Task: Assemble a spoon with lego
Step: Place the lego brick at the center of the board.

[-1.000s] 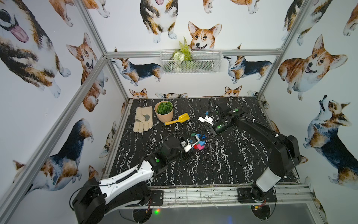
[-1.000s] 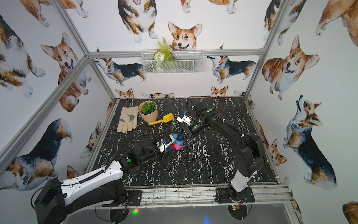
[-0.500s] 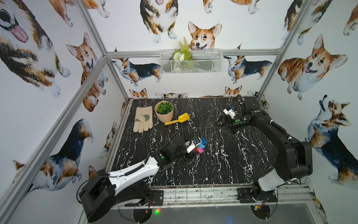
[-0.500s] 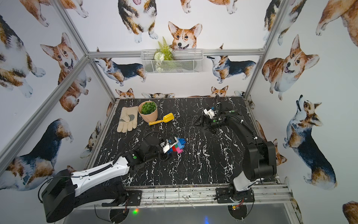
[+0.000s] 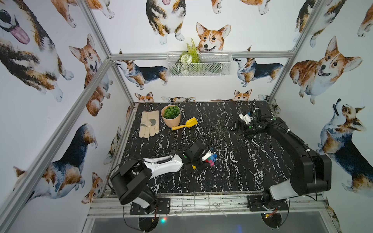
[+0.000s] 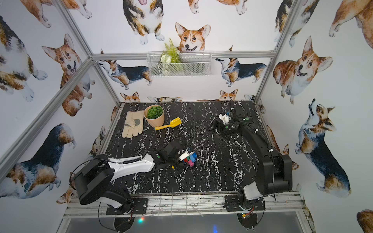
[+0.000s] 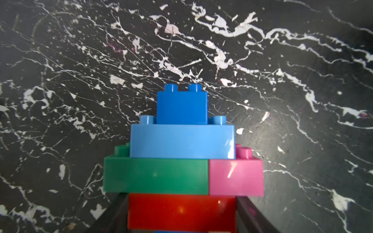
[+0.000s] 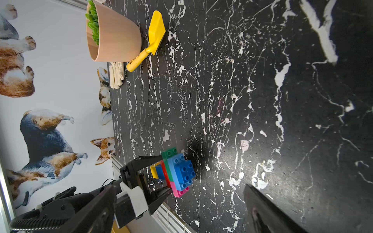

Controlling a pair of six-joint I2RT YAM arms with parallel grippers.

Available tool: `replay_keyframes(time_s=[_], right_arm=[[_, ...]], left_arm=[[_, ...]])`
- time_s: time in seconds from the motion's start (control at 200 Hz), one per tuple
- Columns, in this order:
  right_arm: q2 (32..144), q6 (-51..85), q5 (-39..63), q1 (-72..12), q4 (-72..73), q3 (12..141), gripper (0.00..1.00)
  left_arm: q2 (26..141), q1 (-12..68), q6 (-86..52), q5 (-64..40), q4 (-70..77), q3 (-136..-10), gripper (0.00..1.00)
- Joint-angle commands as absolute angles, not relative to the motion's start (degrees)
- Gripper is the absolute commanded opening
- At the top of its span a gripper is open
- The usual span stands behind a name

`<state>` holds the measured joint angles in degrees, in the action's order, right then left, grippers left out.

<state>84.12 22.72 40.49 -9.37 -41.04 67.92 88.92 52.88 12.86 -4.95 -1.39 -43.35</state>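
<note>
– Plastic bricks are all sitting in one piece now: the spoon (image 5: 210, 159) is hanging in the left gripper (image 8: 166, 172), low over the near middle of the table (image 5: 242, 171). What is changing?

– The right gripper (image 5: 235, 132) is pulling away. A second ago it was pinched narrow right at the spoon's head. Now it is standing well apart, toward the far right of the table, jaws spread wide and carrying nothing.

– And the left one?

– It is gripping the spoon just behind the head, its fingers (image 7: 250, 215) pressing either side of the red brick (image 7: 181, 211). The green brick (image 7: 155, 175), pink brick (image 7: 236, 177), light blue brick (image 7: 181, 141) and dark blue brick (image 7: 181, 107) are stacking outward from there. The yellow brick (image 8: 154, 171) and a second dark blue brick (image 8: 160, 172) are trailing behind as the handle.

– So the build is finishing?

– I am judging so: the last piece is looking seated, and only the setting down is remaining. Whether the pink corner is touching the table, I cannot tell.

– Anything getting in the way?

– Nothing near. The glove (image 5: 149, 124), the plant pot (image 5: 172, 121) and the yellow shovel (image 5: 184, 124) are lying together at the far left, well apart from both arms.
</note>
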Motion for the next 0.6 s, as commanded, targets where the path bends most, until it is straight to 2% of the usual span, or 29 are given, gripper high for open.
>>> replay_keyframes(time_s=[0.0,0.07,0.135,0.195,0.25,0.43,0.596], right_arm=[[82.62,22.72,39.14,-8.98,-41.16,67.40,1.00],[81.70,22.78,38.94,-8.64,-40.85,66.67,1.00],[81.11,22.53,38.69,-8.14,-41.20,66.45,1.00],[80.82,22.35,38.59,-7.59,-41.66,66.45,1.00],[80.34,22.38,38.93,-7.01,-41.46,66.04,1.00],[77.94,22.94,36.97,-4.31,-39.78,63.90,1.00],[70.39,22.20,19.20,-2.65,-34.23,57.31,1.00]], left_arm=[[91.95,53.60,12.54,-2.60,-1.41,-45.06,0.53],[92.04,53.70,11.80,-2.11,0.34,-44.66,0.69],[91.63,53.70,11.52,-2.46,1.26,-44.51,0.78],[91.26,53.68,11.25,-1.79,1.86,-44.52,0.93],[90.31,53.78,11.18,-1.65,2.94,-43.98,0.99],[82.57,53.68,10.52,0.80,3.54,-42.70,1.00],[66.92,49.13,7.07,11.41,11.05,-34.91,1.00]])
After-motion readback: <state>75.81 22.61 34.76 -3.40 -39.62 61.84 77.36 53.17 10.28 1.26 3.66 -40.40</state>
